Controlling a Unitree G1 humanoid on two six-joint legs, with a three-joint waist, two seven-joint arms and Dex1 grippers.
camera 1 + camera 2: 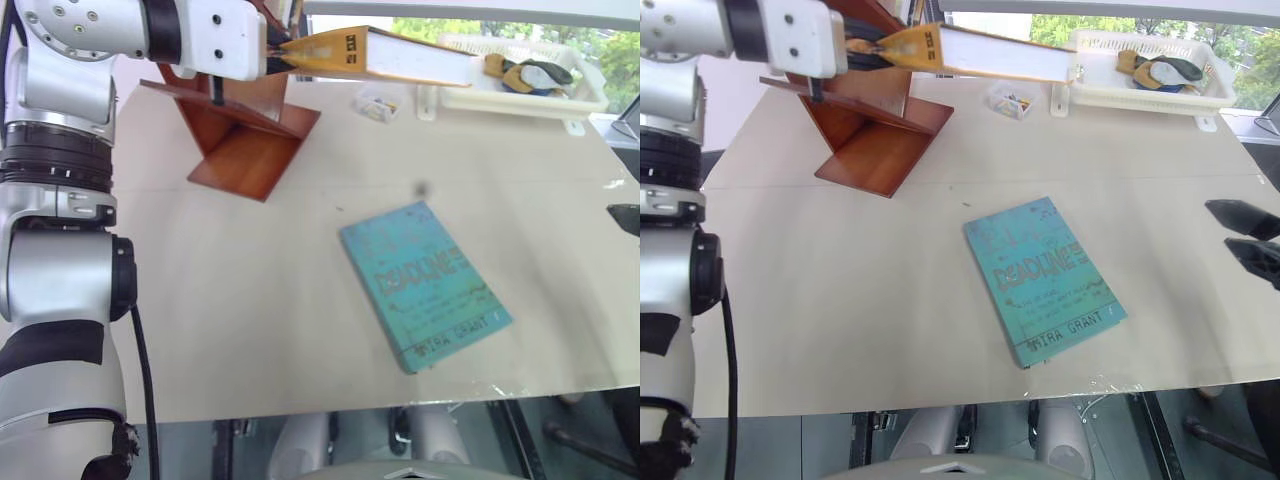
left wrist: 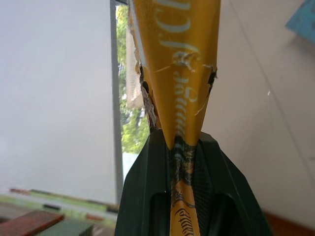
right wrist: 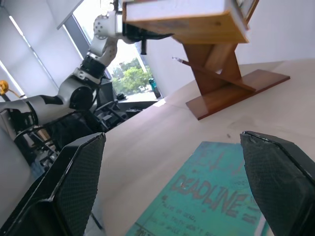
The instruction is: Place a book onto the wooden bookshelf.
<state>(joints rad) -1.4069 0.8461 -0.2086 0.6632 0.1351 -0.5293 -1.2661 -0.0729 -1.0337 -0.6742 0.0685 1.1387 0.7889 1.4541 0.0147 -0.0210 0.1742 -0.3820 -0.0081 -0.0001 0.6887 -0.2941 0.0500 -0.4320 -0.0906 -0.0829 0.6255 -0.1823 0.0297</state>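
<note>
My left gripper point(image 1: 275, 55) is shut on the spine end of the yellow-orange book point(image 1: 385, 55). It holds the book level in the air, white page edges showing, up beside the top of the wooden bookshelf point(image 1: 245, 135). In the left wrist view the black fingers point(image 2: 142, 196) pinch the torn yellow spine point(image 2: 177, 73). The reddish-brown bookshelf of slanted boards stands at the table's far left. My right gripper point(image 1: 1248, 240) hangs open at the table's right edge, holding nothing. The right wrist view shows the book point(image 3: 187, 19) above the bookshelf point(image 3: 231, 78).
A teal-blue book point(image 1: 425, 285) lies flat near the table's front middle. A white plastic basket point(image 1: 560, 95) with yellow and black items stands at the back right. A small clear box point(image 1: 378, 103) sits beside it. The table's front edge point(image 1: 350, 405) is close.
</note>
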